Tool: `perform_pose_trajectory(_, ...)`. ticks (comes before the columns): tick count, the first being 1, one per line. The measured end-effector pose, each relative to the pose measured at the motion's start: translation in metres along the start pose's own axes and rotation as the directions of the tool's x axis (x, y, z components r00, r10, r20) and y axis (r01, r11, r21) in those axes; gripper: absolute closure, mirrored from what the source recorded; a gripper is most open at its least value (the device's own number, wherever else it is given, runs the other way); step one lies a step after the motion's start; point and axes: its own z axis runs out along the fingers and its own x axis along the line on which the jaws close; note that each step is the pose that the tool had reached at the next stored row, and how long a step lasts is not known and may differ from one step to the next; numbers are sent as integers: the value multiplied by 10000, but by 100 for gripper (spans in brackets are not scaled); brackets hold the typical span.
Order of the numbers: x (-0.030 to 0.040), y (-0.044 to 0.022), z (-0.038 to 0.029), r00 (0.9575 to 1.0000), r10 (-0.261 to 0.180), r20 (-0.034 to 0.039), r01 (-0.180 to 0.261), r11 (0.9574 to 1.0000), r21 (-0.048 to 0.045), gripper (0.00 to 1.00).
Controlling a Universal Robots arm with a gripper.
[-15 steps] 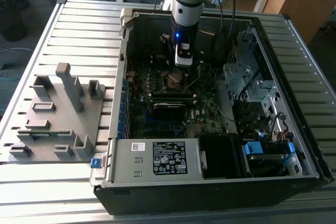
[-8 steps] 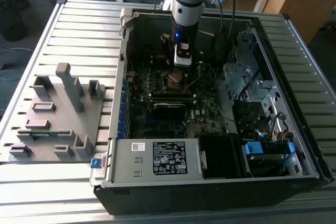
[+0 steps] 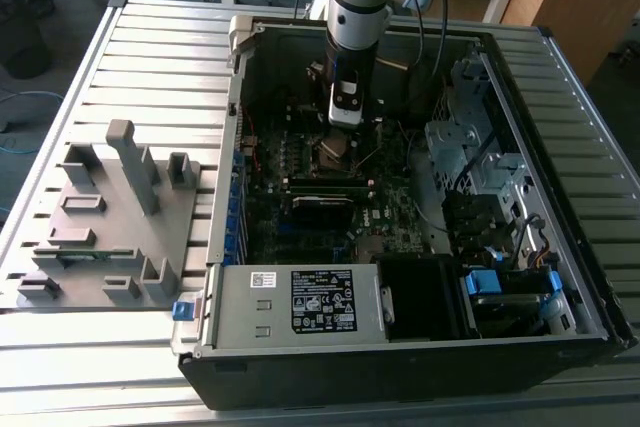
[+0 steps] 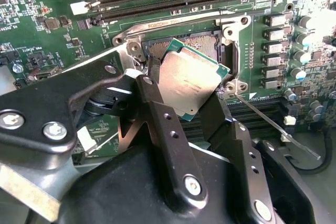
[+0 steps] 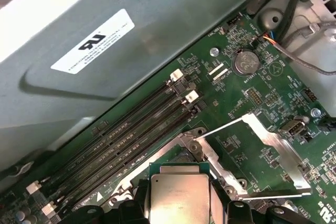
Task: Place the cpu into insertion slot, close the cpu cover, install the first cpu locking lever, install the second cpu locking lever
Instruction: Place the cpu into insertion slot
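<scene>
- Exterior view: the arm is seen reaching into an open computer case on the slatted worktop, with the pincer just above the insertion slot.
- Second wrist view: the cpu is seen tilted over the slot; contact cannot be told.
- First wrist view: the cpu cover is seen swung open beside the socket.
- The pincer is narrowed onto the cpu, which is pinched by opposite edges.

Black label: on the grey box, well apart from the insertion slot; print too small to tell.
White sticker: same box, barcode.
White label: grey casing, beyond the memory slots from the insertion slot; black mark.
Triangle sign: circuit board, near the insertion slot.
cpu: faint print, unreadable.
</scene>
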Motion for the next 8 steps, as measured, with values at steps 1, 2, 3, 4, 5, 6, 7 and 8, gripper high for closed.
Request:
perform_pose_trajectory(1, 0, 0, 0, 10000, 99, 2, -99, 10000, -1, 46)
perform_pose_trajectory(2, 0, 0, 0, 9998, 210, 4, -210, 9998, -4, 46)
perform_pose_trajectory(3, 0, 0, 0, 9994, 340, 6, -340, 9994, -6, 46)
perform_pose_trajectory(4, 0, 0, 0, 9988, 485, 8, -485, 9988, -8, 46)
perform_pose_trajectory(5, 0, 0, 0, 9980, 635, 11, -635, 9980, -12, 46)
perform_pose_trajectory(6, 0, 0, 0, 9969, 791, 13, -791, 9969, -15, 46)
perform_pose_trajectory(7, 0, 0, 0, 9955, 945, 16, -945, 9955, -18, 46)
perform_pose_trajectory(8, 0, 0, 0, 9938, 1112, 18, -1112, 9938, -21, 46)
